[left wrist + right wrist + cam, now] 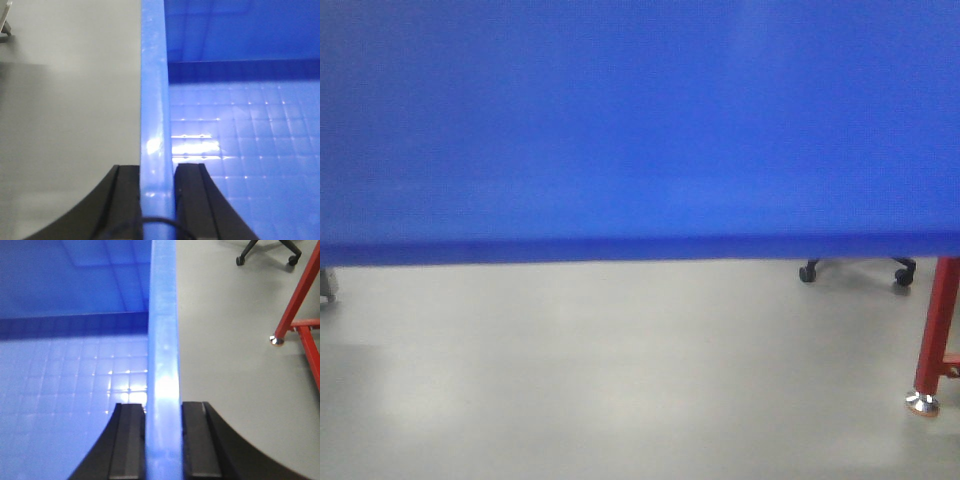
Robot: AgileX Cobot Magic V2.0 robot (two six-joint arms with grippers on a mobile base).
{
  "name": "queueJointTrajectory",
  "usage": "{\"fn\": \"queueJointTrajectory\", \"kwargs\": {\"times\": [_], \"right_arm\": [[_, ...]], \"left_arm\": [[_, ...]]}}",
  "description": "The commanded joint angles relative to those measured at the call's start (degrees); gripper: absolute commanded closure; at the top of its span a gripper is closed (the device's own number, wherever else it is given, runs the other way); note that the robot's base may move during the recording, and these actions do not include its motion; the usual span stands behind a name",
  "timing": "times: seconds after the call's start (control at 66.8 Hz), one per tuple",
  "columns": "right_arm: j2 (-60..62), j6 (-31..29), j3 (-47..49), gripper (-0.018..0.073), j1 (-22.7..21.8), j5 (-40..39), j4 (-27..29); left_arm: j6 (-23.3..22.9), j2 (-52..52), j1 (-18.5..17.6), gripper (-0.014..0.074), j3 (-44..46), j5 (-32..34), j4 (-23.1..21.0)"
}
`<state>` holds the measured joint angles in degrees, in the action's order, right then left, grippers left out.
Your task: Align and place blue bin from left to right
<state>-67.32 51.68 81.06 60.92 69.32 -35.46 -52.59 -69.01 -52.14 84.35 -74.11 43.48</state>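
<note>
Across the upper half of the front view, the blue bin [640, 120] stands very close to the camera, its flat side wall filling the width; below its dark lower edge the grey floor [620, 370] is visible; I cannot tell whether the bin rests on anything. At the right a red frame leg [938, 330] stands on a metal foot, and behind it are the black casters [807, 271] of a chair.

From the left wrist view, the left pincer [159, 170] is closed narrow on the bin's left wall, one black finger [129, 200] outside and the other inside, both touching the rim. From the right wrist view, the right pincer [163, 407] grips the opposite wall in the same way, one finger on each side.

Inside the bin both wrist views show a blue bottom with a grid of small squares and bright glare spots; the far inner wall is smooth and darker.
</note>
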Motion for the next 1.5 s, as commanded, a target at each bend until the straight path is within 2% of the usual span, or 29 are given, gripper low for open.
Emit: {"fn": "queueJointTrajectory", "kwargs": {"times": [0.0,1.483], "right_arm": [[0.61,-0.15,0.6,0.0629,0.46,-5.54,-2.41],[0.61,-0.15,0.6,0.0629,0.46,-6.06,-2.41]], "left_arm": [[0.22,0.49,-0.61,0.0707,0.5,4.74,2.05],[0.22,0.49,-0.61,0.0707,0.5,4.85,2.2]]}}
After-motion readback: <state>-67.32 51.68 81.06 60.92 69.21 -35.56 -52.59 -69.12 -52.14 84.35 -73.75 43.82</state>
